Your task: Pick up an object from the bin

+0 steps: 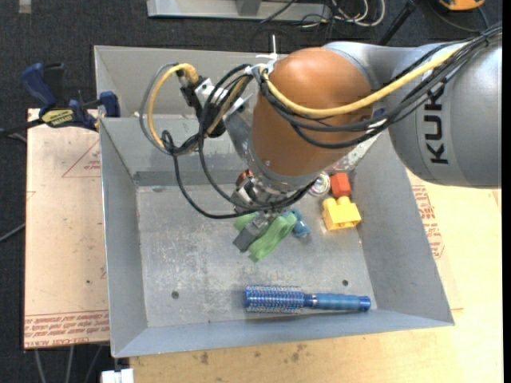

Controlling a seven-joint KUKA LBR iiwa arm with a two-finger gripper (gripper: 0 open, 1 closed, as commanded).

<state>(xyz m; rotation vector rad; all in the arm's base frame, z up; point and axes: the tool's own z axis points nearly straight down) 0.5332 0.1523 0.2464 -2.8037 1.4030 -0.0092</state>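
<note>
Grey bin (176, 246), big arm (319, 110) with its gripper (257, 230) down right at the green thing (275, 234) mid-bin (couldn't tell if the claw was wide, narrow or holding, the wrist hid it). Blue brush (303, 299) lay in front of the green thing, yellow block (341, 212) to its right, orange block (341, 184) right and further back, blue bit (300, 229) just beside it.

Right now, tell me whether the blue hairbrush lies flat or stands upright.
Flat: the blue hairbrush lies along the bin floor, head left, handle right.

Arm (447, 118) frm rt; pincer (257, 215) dwn (cabled)
</note>
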